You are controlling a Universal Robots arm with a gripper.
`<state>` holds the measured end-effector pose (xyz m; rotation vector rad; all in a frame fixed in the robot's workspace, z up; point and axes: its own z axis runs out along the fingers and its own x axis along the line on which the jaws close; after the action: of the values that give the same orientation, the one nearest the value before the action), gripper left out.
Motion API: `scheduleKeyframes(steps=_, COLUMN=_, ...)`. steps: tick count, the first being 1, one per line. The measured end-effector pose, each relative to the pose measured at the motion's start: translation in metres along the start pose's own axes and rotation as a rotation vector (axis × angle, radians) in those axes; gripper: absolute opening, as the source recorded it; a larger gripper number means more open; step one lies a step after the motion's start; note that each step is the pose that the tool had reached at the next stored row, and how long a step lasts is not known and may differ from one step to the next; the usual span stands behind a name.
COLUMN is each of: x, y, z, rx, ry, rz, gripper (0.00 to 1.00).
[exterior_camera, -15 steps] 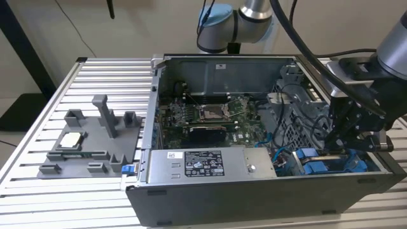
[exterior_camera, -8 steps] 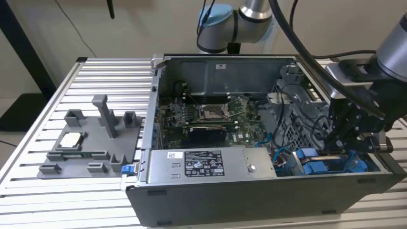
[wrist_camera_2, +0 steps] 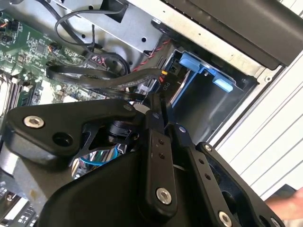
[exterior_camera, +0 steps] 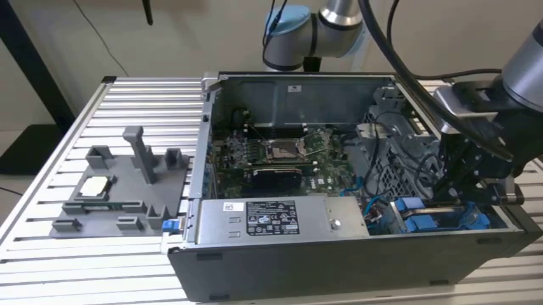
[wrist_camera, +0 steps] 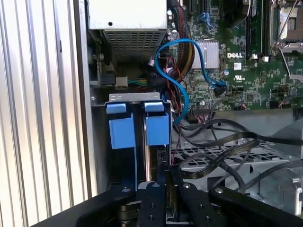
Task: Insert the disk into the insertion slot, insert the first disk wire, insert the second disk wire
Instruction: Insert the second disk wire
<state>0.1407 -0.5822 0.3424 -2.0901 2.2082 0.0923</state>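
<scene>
Gripper (wrist_camera: 165,182) sat low in the drive bay corner, fingers pinched nearly together on what looked like a black wire connector; contact itself was hard to see. The disk (wrist_camera: 152,156) appeared already seated edge-on in the insertion slot (wrist_camera: 137,98), its blue carrier tab beside a second blue tab. So disk step looked done, wiring in progress. Obstructions: black cable bundle (wrist_camera: 222,151) and blue data cable (wrist_camera: 182,90) draped just beside the bay; power supply (exterior_camera: 280,219) close by.
</scene>
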Motion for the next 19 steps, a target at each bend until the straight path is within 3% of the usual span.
scheduleKeyframes(steps=7, x=0.0008, y=0.0002, z=0.0072, rx=0.0019, ry=0.0002, rz=0.000, gripper=0.16)
scheduleKeyframes(steps=9, x=0.0009, y=0.0002, z=0.0080, rx=0.0020, ry=-0.0012, rz=0.000, gripper=0.18)
scheduleKeyframes(steps=10, x=0.0009, y=0.0002, z=0.0075, rx=0.0020, ry=-0.0008, rz=0.000, gripper=0.23)
scheduleKeyframes(steps=12, x=0.0003, y=0.0001, z=0.0030, rx=0.0018, ry=-0.0011, rz=0.000, gripper=0.23)
scheduleKeyframes(steps=16, x=-0.0018, y=-0.0004, z=-0.0157, rx=0.0019, ry=0.0009, rz=0.000, gripper=0.23)
scheduleKeyframes(steps=19, x=-0.0028, y=-0.0006, z=-0.0240, rx=0.0020, ry=0.0032, rz=0.000, gripper=0.23)
